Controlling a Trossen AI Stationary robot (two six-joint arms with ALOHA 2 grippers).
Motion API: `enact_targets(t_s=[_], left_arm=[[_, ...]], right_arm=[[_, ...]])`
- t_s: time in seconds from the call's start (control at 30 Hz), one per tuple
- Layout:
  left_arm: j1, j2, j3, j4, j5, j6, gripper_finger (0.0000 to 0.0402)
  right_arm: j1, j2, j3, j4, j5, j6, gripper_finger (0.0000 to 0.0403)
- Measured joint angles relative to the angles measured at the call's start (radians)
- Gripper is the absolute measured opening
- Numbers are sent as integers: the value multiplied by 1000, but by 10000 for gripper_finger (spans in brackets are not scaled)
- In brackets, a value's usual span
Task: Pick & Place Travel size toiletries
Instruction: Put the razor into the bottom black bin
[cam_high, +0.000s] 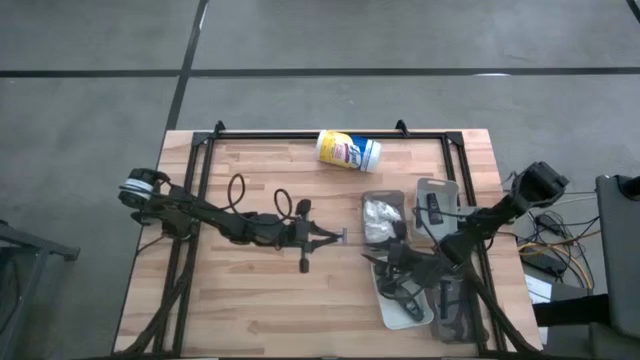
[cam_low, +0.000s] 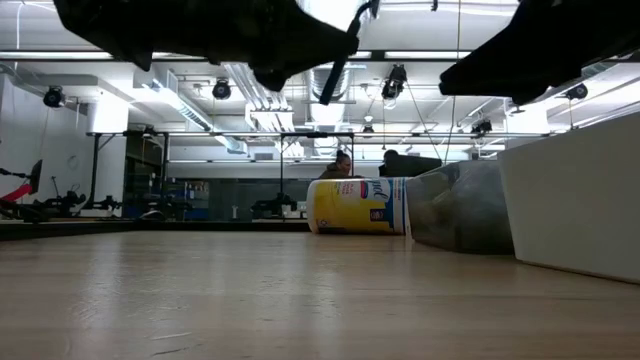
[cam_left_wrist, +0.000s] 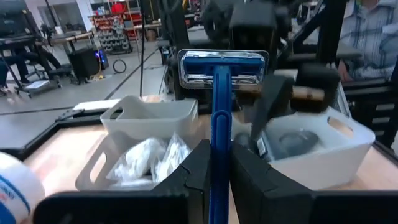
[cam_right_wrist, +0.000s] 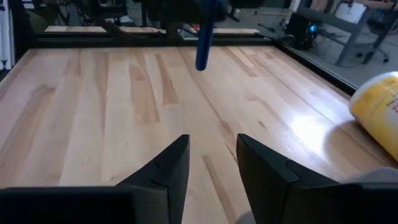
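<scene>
Jaws of left gripper (cam_left_wrist: 219, 180) clenched on blue plastic razor (cam_left_wrist: 220, 106), head upward; right gripper (cam_right_wrist: 211, 163) jaws parted, nothing between, over wooden counter (cam_right_wrist: 112, 106).

Around my wooden table (cam_high: 250, 290) lies grey concrete floor (cam_high: 90, 110) crossed by dark lines. Beyond it I see a workshop — strip lights (cam_low: 190, 108) and ducts overhead, black metal frames (cam_low: 230, 170), shelving (cam_left_wrist: 115, 25) — and a seated person (cam_low: 340, 166) far off.

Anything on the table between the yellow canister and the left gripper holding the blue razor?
No. In the high view only bare wood lies between the canister and the left gripper.
</scene>
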Motion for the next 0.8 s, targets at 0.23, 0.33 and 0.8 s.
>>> enact_targets(t_s=[0.23,0.33,0.8], left_arm=[[0,18,59,6,63,14,44],[-2,28,71,7,85,15,44],[-2,51,77,37,110,14,44]], right_arm=[[-74,78,0,170,-85,-68,110],[-122,90,1,219,-186,-72,108],[-237,102,14,413,-503,-191,190]])
